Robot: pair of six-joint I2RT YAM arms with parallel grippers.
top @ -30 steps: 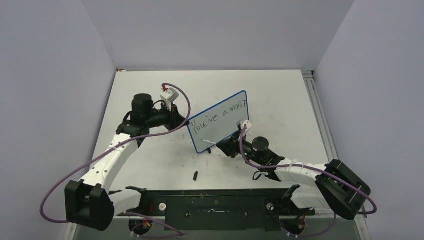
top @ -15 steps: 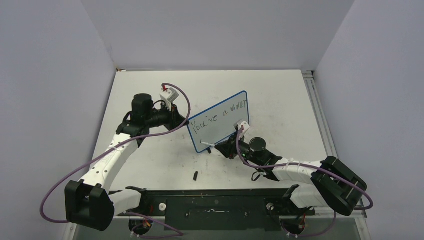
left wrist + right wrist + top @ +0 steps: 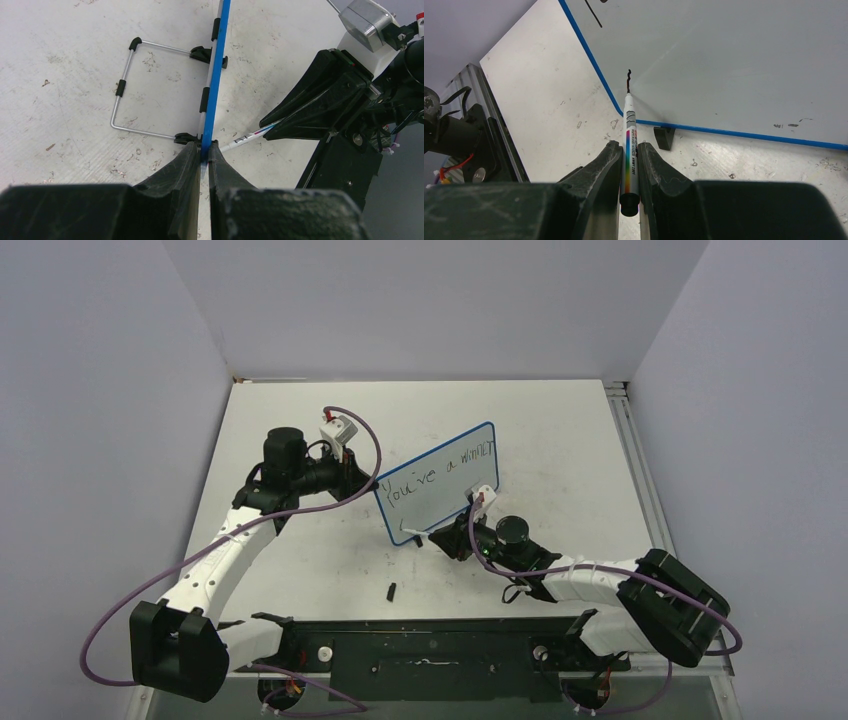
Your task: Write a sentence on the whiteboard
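The whiteboard (image 3: pixel 452 495) stands tilted at mid-table, blue-framed, with the sentence (image 3: pixel 440 471) in black along its top. My left gripper (image 3: pixel 372 484) is shut on its left edge; in the left wrist view the blue frame (image 3: pixel 216 75) runs straight into that gripper (image 3: pixel 204 148). My right gripper (image 3: pixel 441 539) is shut on a white marker (image 3: pixel 630 135). The marker tip touches the whiteboard (image 3: pixel 734 65) near its lower left corner, at the foot of a short black stroke (image 3: pixel 628 80). The right gripper (image 3: pixel 629 148) sits just below the frame.
A small black marker cap (image 3: pixel 392 590) lies on the table in front of the board. A wire stand (image 3: pixel 122 90) props the board from behind. A black foot (image 3: pixel 664 137) clips the lower frame. A black rail (image 3: pixel 430 645) spans the near edge.
My right gripper has moved the marker slightly down near the board's lower left corner. The left gripper and the board have not moved.
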